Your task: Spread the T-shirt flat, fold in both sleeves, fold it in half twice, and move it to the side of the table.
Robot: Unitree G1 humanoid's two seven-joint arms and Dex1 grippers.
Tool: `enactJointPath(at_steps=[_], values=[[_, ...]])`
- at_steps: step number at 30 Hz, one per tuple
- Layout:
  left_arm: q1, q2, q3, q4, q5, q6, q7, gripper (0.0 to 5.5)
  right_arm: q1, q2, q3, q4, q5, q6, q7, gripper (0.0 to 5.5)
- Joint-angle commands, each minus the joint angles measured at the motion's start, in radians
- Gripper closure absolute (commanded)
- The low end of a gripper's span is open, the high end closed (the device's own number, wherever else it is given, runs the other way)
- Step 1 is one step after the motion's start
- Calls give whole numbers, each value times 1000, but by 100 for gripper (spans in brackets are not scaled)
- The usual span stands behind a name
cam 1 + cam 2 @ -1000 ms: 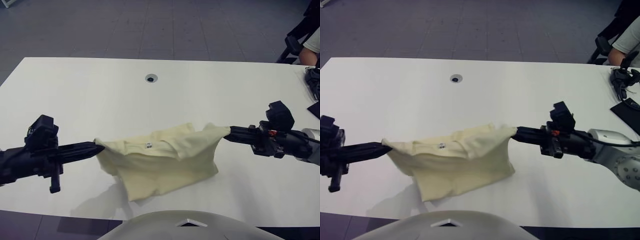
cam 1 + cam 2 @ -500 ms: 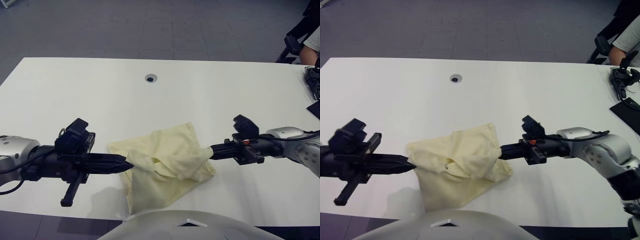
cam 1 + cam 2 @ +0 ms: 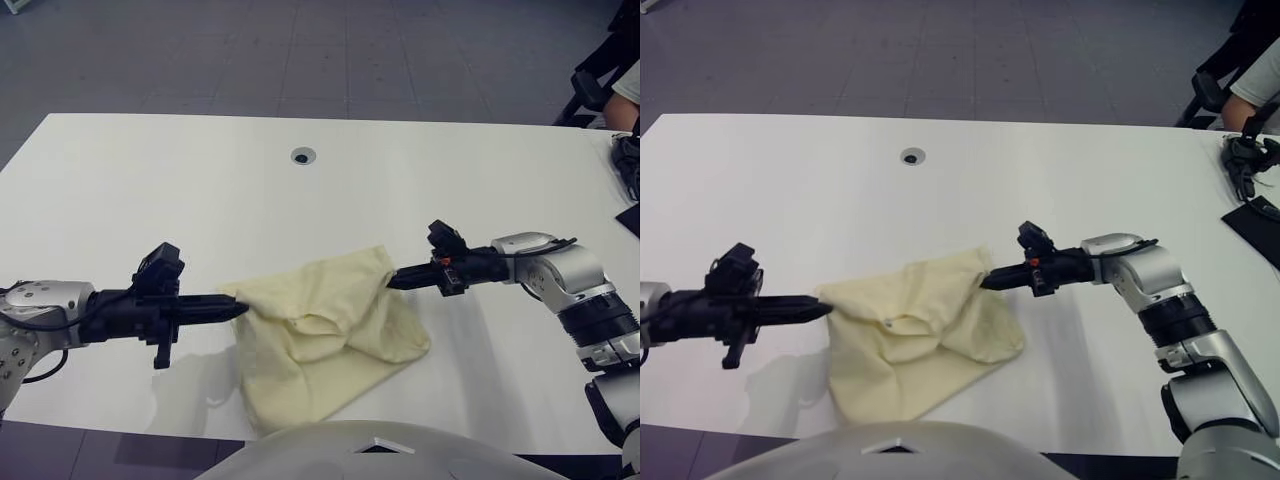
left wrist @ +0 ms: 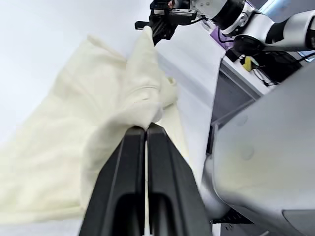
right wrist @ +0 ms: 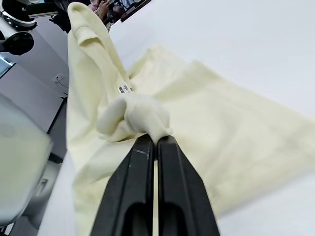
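Note:
The pale yellow T-shirt [image 3: 325, 335] lies in a slack, crumpled heap on the white table [image 3: 150, 180], close to its front edge. My left gripper [image 3: 243, 306] is low over the table at the shirt's left edge and is shut on a fold of the cloth [image 4: 142, 105]. From the right, my right gripper [image 3: 390, 283] meets the shirt's far right corner and is shut on a bunched bit of fabric [image 5: 135, 113]. A small label [image 3: 887, 322] shows on the shirt near the left side.
A round cable hole [image 3: 302, 156] sits in the table's far middle. Black gear [image 3: 1245, 165] and a dark flat item [image 3: 1255, 222] lie at the table's right edge. Bare tabletop stretches to the left and behind the shirt.
Both grippers have come inward toward each other and down. The shirt, earlier stretched and hanging between them, now lies slack on the table.

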Motion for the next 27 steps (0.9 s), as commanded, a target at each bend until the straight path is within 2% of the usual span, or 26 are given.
enactJointPath(at_steps=[1, 11, 18, 27], values=[[15, -18, -6, 28, 51, -2, 24, 550, -33, 46, -34, 82, -82, -45, -22, 549], [45, -48, 26, 79, 128, -18, 49, 550, -47, 160, -97, 192, -211, -156, -105, 549], [-15, -100, -15, 124, 193, -41, 104, 550, -25, 164, -153, 206, -253, -173, -130, 549], [-116, -209, -47, 161, 293, -73, 269, 550, -31, 202, -227, 243, -285, -203, -211, 549]])
